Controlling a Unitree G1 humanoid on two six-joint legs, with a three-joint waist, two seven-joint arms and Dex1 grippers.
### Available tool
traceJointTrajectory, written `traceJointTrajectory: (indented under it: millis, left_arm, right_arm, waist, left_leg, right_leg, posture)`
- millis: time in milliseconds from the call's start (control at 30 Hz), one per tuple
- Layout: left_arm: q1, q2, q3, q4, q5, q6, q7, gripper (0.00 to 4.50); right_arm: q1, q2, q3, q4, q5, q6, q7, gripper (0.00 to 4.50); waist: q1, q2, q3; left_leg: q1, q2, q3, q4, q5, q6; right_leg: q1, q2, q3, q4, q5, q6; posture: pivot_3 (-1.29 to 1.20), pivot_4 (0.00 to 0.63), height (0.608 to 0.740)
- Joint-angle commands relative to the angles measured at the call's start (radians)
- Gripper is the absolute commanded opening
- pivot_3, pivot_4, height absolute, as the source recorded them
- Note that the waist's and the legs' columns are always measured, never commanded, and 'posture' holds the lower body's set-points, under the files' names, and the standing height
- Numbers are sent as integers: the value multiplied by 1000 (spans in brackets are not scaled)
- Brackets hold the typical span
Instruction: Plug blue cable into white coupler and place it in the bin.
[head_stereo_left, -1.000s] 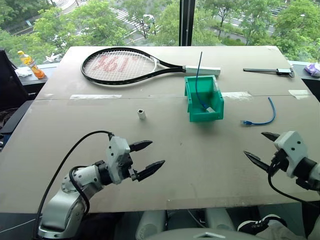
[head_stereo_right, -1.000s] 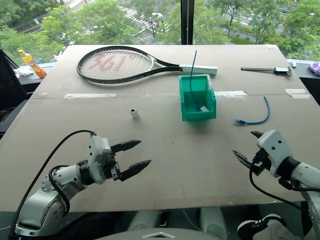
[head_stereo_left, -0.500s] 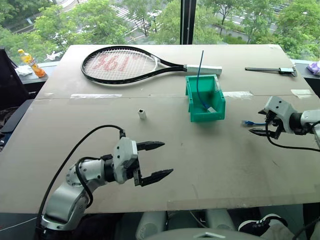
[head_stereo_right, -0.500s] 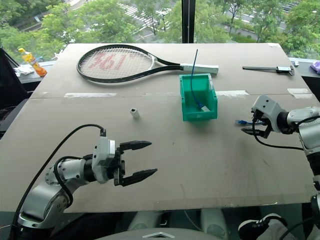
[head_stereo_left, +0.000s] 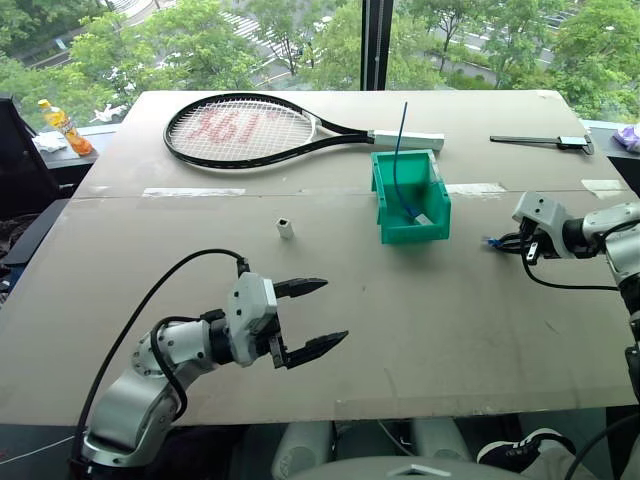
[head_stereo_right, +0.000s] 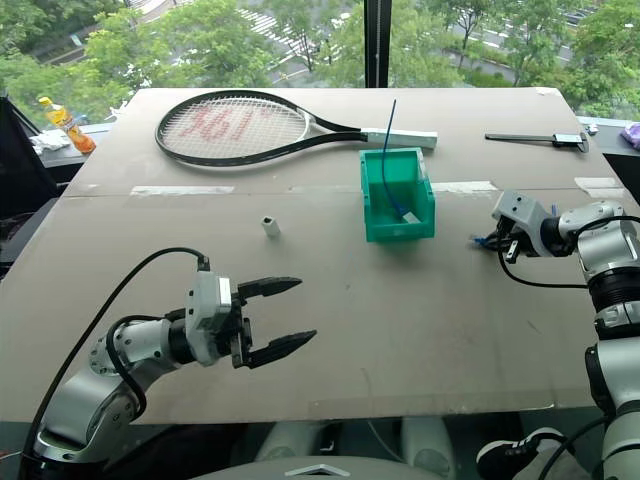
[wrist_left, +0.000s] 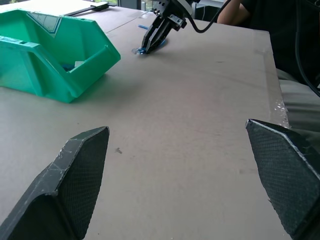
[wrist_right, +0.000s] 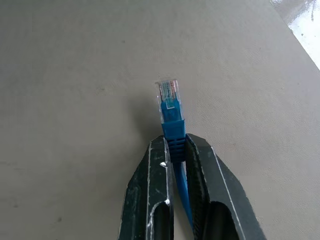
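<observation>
Right end effector (wrist_right: 175, 150) is clamped on the blue cable (wrist_right: 171, 122) just behind its clear plug, low over the worktop (head_stereo_left: 440, 320) beside the bin (head_stereo_left: 410, 200). Left end effector (head_stereo_left: 315, 318) hangs near the front edge, fingers spread wide, empty. Nearer it than the bin, the white coupler (head_stereo_left: 285, 228) stands alone.

Matt cardboard-like table (head_stereo_left: 300, 290); glossy plastic bin (head_stereo_left: 400, 232); clear plug (wrist_right: 167, 91).

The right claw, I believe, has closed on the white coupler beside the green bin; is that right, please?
Not quite: the right claw has closed on the blue cable, just behind its clear plug, as the right wrist view shows. It is beside the green bin.
</observation>
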Motion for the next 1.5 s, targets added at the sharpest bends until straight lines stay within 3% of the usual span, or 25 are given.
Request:
traceJointTrajectory:
  millis: [33, 167, 267, 500, 533, 600, 800, 867, 967, 1100, 1300, 1500]
  left_arm:
    - [-5, -8, 25, 1, 2, -28, 12, 4500]
    - [3, -10, 39, 55, 20, -62, 6, 4500]
    - [13, 5, 44, 101, 45, -101, -23, 4500]
    - [-15, 29, 44, 155, 66, -131, -53, 4500]
    - [-17, 30, 40, 158, 71, -136, -56, 4500]
    - [-23, 31, 30, 161, 80, -137, -60, 4500]
    - [-104, 37, -46, 197, 123, -116, -94, 4500]
    - [-142, 40, -85, 216, 134, -107, -124, 4500]
    - [-202, 31, -134, 260, 160, -123, -161, 4500]
    - [-332, -2, -234, 366, 228, -135, -201, 4500]
    - [-451, -60, -306, 496, 288, -165, -224, 4500]
    - [-517, -113, -368, 612, 356, -225, -245, 4500]
  right_arm:
    - [132, -44, -32, -396, 112, 185, 88, 77]
    - [256, -36, -9, -775, 136, 387, 15, 77]
    - [269, 81, 141, -966, 83, 496, -87, 77]
    - [191, 192, 335, -922, -13, 502, -152, 77]
    - [188, 193, 342, -904, -19, 485, -153, 591]
    - [188, 193, 329, -887, -15, 469, -158, 1189]
    - [267, 146, 106, -1016, 135, 456, -154, 3948]
    - [342, 141, 5, -1084, 210, 443, -162, 4441]
    - [477, 130, -104, -1165, 267, 378, -178, 4441]
    - [769, 157, -299, -1248, 275, 171, -241, 4441]
    - [1061, 214, -481, -1291, 311, 39, -299, 4441]
    - [1210, 242, -558, -1327, 301, -87, -332, 4441]
  waist:
    - [0, 1, 0]
    - [-6, 3, 1]
    - [-10, 2, 0]
    - [0, 0, -1]
    - [-1, -1, -1]
    - [-3, -1, -1]
    - [3, 0, 0]
    - [2, 0, 0]
    - [0, 0, 0]
    - [7, -1, 0]
    - [0, -2, 1]
    - [-5, -2, 1]
  left_leg:
    - [-1, 0, -1, 0, 0, 0]
    - [-2, 1, -1, -1, 0, 0]
    - [-1, 1, 0, -1, 0, 0]
    - [-1, 0, -2, 1, 0, -1]
    - [-1, 0, -1, 1, 0, -1]
    - [-1, 0, -1, 1, 0, 0]
    - [-2, -1, -3, 0, 0, -1]
    - [-3, -1, -3, 0, 0, 0]
    - [-3, -1, -4, 0, 0, 0]
    - [-4, -2, -5, 0, 0, 0]
    - [-1, -1, -1, 1, 0, 0]
    - [1, 0, 0, 0, 0, 0]
  right_leg:
    - [-1, 0, 0, 0, 0, 0]
    - [-3, -3, -1, 1, 0, 1]
    - [-3, -3, -1, 1, 0, 1]
    - [-2, -1, -2, 1, 0, 1]
    - [-2, -1, -2, 0, 0, 1]
    - [-1, -1, -2, 0, 0, 1]
    - [-2, -1, -3, 0, 0, 0]
    - [-2, -1, -3, 0, 0, 1]
    - [-2, -1, -4, -1, 0, 1]
    - [-2, -1, -5, -1, 0, 2]
    - [0, 0, -1, 0, -3, 6]
    - [0, 1, 0, 1, -3, 6]
  posture:
    - [0, 150, 740]
    - [0, 150, 740]
    - [0, 150, 740]
    - [0, 150, 740]
    - [0, 150, 740]
    - [0, 150, 740]
    - [0, 150, 740]
    - [0, 150, 740]
    - [0, 150, 740]
    - [0, 150, 740]
    - [0, 150, 740]
    - [0, 150, 740]
